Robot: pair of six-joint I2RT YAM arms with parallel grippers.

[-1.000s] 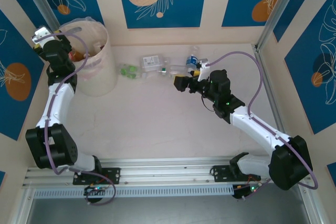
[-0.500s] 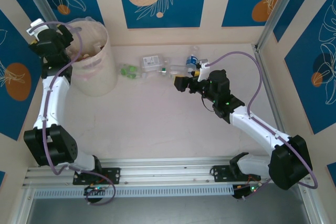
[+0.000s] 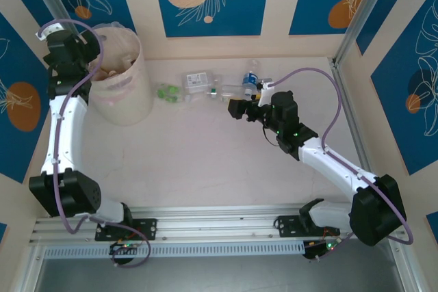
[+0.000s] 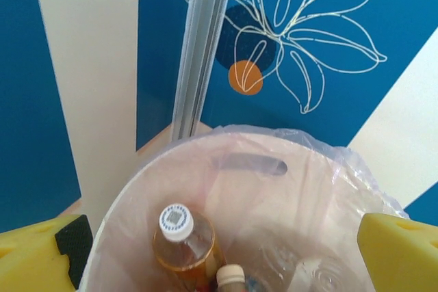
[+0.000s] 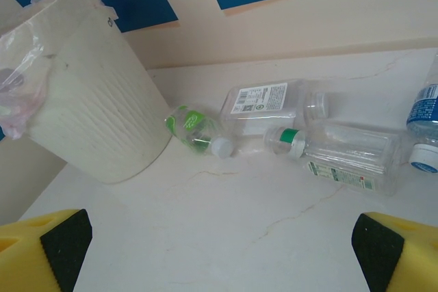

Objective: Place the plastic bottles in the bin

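We are looking down on the large round cream-white plastic bin, lined with a clear plastic bag, which is standing at the far left corner of the pale marble-patterned table. The left gripper is hovering over the bin's mouth with its yellow fingers spread wide and nothing between them. Below it, inside the bin, a clear plastic bottle of orange drink with a white cap is standing roughly upright. A second bottle's tan cap is showing just beside it. We cannot tell what else is lying in the bag.

The right gripper is hanging well above the table, to the right of the bin, with its jaws also wide apart and gripping nothing. It is facing four more plastic bottles near the back wall. A crumpled clear bottle with a green label is lying nearest the bin. A flat clear bottle with a white label is lying just beside it, and a clear ribbed bottle with a green cap is lying just in front of that one. A bottle with a blue label is being cut off by the right edge of the wrist view, so we cannot tell how it is resting. All four are sitting outside the bin.
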